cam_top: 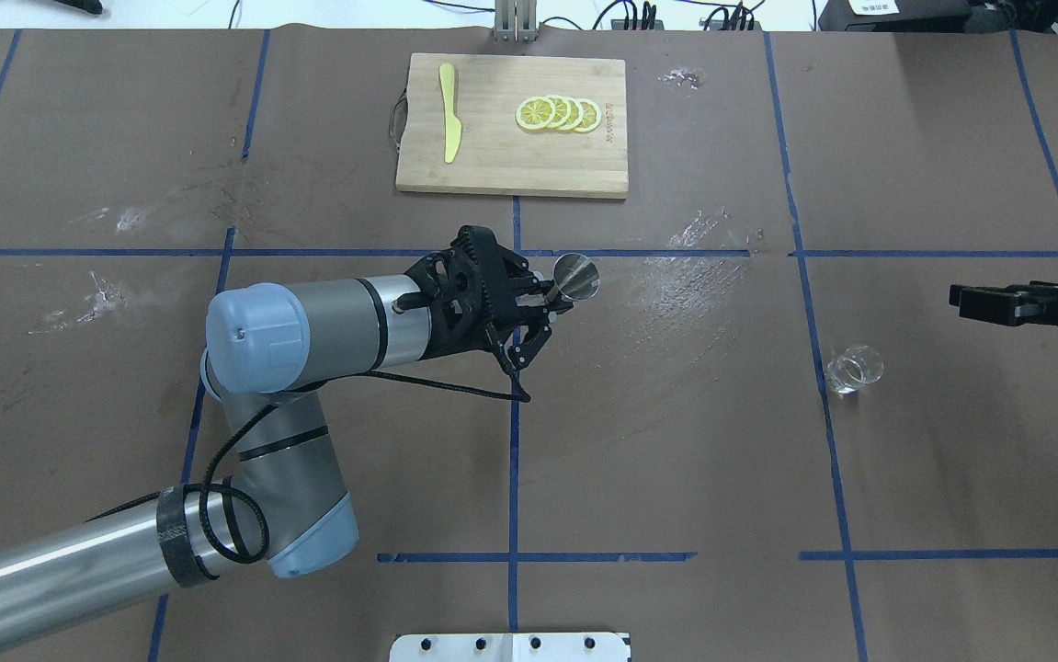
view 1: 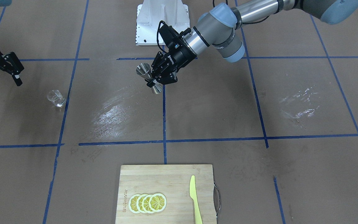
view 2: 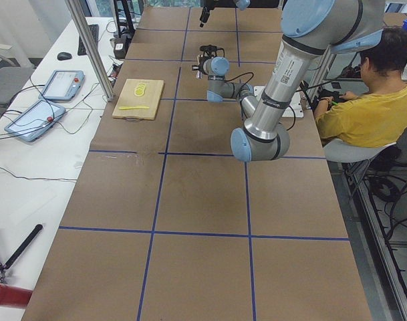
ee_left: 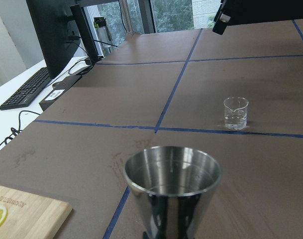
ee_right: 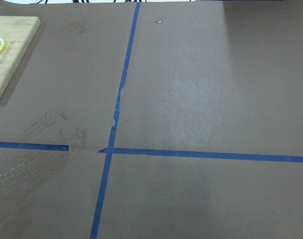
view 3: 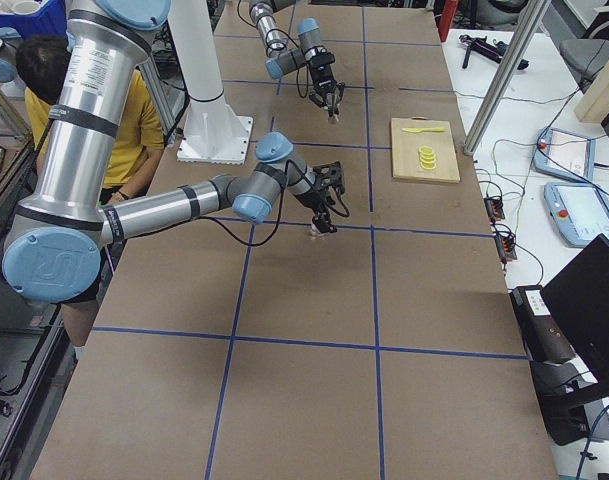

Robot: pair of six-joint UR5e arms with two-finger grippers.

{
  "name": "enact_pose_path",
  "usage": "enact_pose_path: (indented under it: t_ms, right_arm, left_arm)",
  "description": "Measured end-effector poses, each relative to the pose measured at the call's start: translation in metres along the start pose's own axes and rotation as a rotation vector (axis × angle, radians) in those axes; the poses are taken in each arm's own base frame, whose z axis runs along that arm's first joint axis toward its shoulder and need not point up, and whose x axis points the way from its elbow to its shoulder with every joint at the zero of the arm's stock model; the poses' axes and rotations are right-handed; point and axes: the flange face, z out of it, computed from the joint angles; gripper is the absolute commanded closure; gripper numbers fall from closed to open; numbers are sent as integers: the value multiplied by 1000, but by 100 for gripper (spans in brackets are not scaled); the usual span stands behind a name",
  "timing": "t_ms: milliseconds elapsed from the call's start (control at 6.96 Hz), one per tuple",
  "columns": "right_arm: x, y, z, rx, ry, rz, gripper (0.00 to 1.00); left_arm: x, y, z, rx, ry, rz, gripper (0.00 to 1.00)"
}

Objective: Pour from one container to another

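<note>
Item one: my left gripper (view 1: 152,82), jaws clamped on the narrow waist of the metal jigger (view 1: 143,71). I hold it lifted off the table (view 1: 228,109), near the middle. It leans somewhat in the front view, and the wide cup faces upward in my left wrist view, mouth unobstructed, presumably so it can receive a pour. The inside looks dry, though I cannot be sure. Item two: my right gripper (view 1: 3,79), jaws spread and holding nothing. It hangs at my right end of the table, near the glass (view 1: 56,98) but apart from it. Item three: the glass stands upright on the table, just beside a blue tape line and well apart from the jigger. It holds clear liquid. Item four, unrelated stock: a cutting board (view 1: 172,174) at the far edge from my base, carrying overlapping lemon slices (view 1: 147,203) and a yellow knife (view 1: 193,196). Judgement: the receiving vessel is ready and the source is not yet grasped, so my right jaws likely need to come down around the glass next.
</note>
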Motion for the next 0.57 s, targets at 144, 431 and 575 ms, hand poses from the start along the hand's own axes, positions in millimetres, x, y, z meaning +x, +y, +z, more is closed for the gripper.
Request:
enact_pose_path:
  t_ms: [144, 431, 575]
  right_arm:
    - [-10, 14, 4, 63, 4, 13, 0]
    - [-38, 50, 21, 194, 40, 20, 0]
    - [-50, 73, 33, 271, 63, 15, 0]
  left_arm:
    - [0, 0, 0, -1, 0, 0, 100]
    - [0, 2, 0, -1, 1, 0, 100]
    - [0, 2, -1, -1, 1, 0, 100]
